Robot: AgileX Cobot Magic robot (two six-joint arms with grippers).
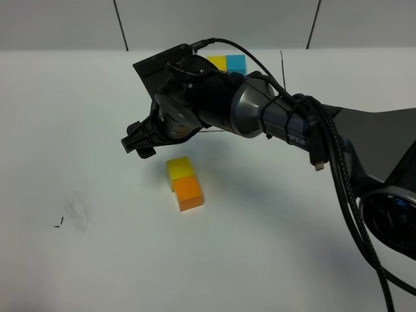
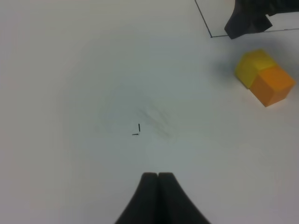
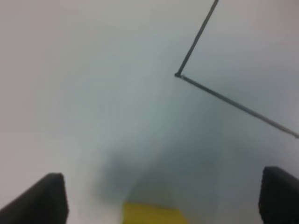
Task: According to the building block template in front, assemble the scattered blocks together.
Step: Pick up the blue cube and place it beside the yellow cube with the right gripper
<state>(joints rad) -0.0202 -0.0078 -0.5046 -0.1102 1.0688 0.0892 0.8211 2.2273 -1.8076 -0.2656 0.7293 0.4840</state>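
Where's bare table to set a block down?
Free: white tabletop from the yellow matte cube and orange matte cube leftward to the small black pen marks, plus the front strip. Crowded: behind them, under the open right end effector by the drawn black frame.

White matte tabletop (image 1: pixel 292 260), pale grey wall panels (image 1: pixel 58 23), dark seams (image 1: pixel 120 25)

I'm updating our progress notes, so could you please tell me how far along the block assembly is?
Done: the yellow cube and orange cube sit touching. In hand: nothing; the right gripper is open and empty near them. Left: a light blue cube must be added to match the template.
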